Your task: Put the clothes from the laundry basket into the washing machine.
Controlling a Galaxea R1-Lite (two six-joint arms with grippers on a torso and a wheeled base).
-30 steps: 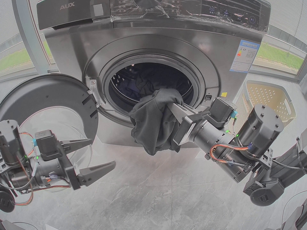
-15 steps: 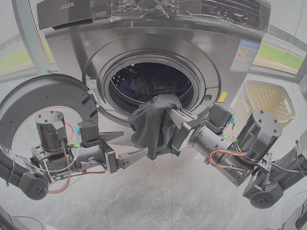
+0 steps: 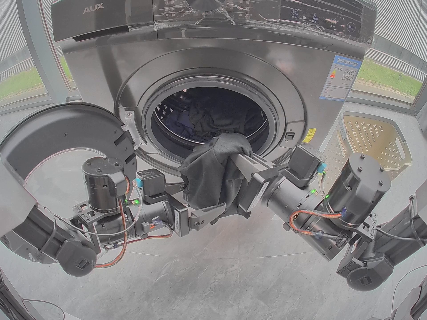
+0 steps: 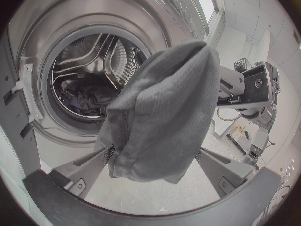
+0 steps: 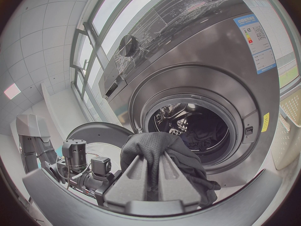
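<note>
The right gripper point(image 3: 235, 157) pinched one dark garment point(image 3: 209, 174) at the lower edge of the washing machine point(image 3: 289, 107) opening, while the left gripper point(image 3: 202, 198) stood spread wide around its hanging end.

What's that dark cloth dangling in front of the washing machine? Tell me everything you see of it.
The dark cloth is a dark grey garment of fine mesh-like knit, with a stitched seam down one fold. It is bunched, not spread. The right tool, shut, pinches its top, and the rest hangs limp outside the washing machine, in front of the lower rim of its opening. The left tool, open, flanks its lower end; whether it touches is unclear.
</note>
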